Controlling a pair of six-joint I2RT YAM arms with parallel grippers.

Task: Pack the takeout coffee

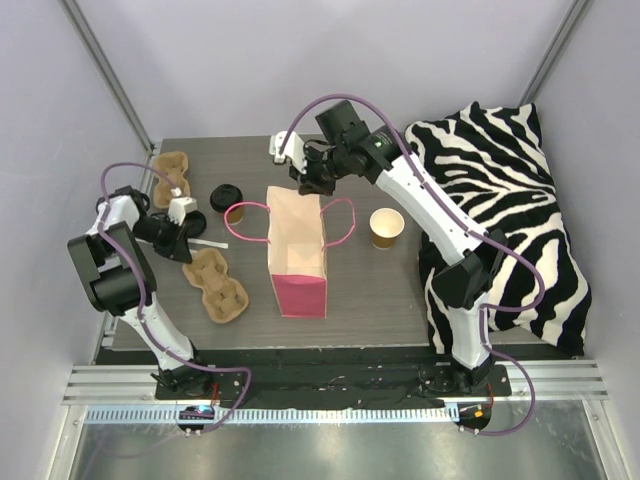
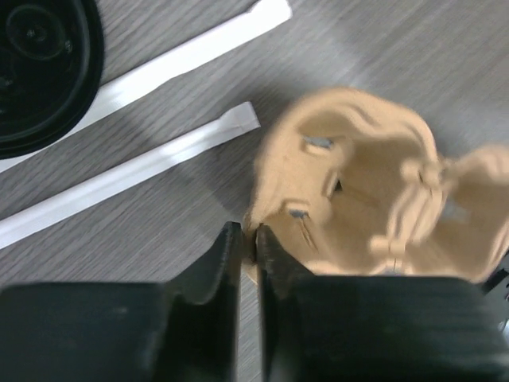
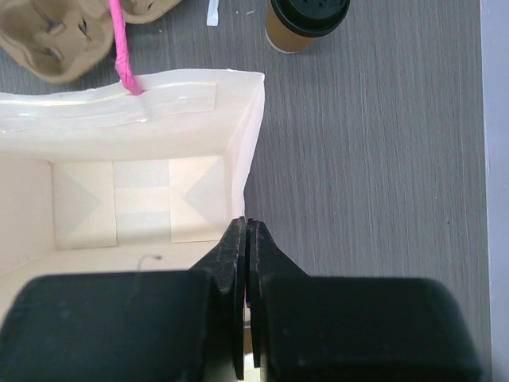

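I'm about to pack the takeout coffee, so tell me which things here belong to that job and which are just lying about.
Job: bag, lidded cup, open cup, near carrier, far carrier, straws, loose lid.
Lying about: zebra cushion.

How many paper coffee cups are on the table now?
2. One lidded cup stands left of the paper bag; one open cup stands right of it. The bag looks empty inside.
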